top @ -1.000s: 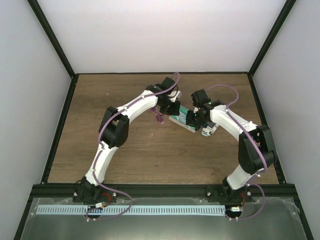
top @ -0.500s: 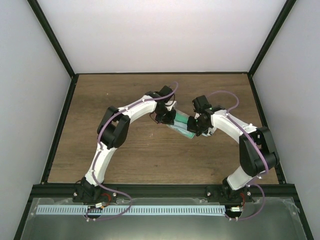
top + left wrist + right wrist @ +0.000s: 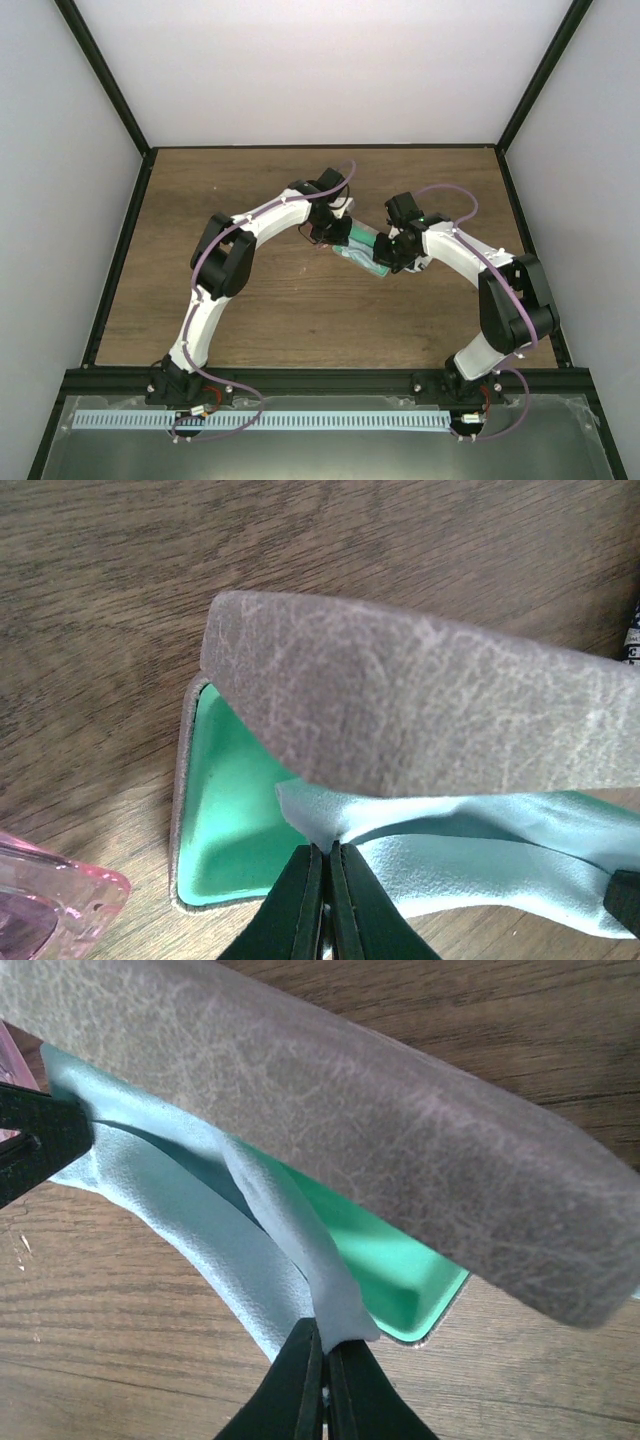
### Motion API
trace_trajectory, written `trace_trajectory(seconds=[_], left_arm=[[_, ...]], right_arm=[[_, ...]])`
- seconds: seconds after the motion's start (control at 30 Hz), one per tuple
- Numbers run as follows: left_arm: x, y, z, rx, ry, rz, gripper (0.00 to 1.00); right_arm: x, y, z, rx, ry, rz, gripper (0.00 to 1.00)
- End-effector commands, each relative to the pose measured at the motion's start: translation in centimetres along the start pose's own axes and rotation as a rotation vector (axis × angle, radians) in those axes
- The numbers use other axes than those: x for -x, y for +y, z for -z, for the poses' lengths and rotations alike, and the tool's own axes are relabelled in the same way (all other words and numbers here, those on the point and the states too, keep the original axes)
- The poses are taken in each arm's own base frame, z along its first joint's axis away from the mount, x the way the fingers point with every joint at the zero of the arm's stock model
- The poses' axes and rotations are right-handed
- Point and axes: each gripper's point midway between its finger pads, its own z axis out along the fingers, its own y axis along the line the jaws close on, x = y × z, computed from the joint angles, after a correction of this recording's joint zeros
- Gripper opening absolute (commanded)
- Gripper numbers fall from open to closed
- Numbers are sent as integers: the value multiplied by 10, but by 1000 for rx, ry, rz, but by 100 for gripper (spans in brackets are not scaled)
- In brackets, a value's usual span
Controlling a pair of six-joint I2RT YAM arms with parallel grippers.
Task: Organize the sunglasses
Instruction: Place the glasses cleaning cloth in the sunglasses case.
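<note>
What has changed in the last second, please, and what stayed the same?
Both claws came a little toward the near edge over the open case, then held still. Each stays shut on the light blue cloth. In the top view the left arm now covers the pink sunglasses.

My desk [image 3: 100, 630] is matt, grained brown wood. The case [image 3: 420, 700] looks like cracked grey leather outside, with a smooth green lining. The cloth [image 3: 480, 840] is soft, matt pale blue, and the sunglasses [image 3: 40, 900] are glossy see-through pink plastic.
</note>
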Motion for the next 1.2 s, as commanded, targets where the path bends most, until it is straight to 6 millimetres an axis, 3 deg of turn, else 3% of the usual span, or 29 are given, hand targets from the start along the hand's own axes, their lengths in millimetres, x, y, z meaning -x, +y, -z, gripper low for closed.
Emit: trace_trajectory(seconds=[0.0,0.53,1.17], left_arm=[[2,-5,7,4,-18,-28,4],[13,-1,-3,25,-28,-33,4],[5,12,-20,52,16,-36,4]], right_arm=[[8,-3,1,-21,-36,-9,1],[2,-19,-15,-83,-16,-5,1],[5,-25,-37,-129,-2,-5,1]])
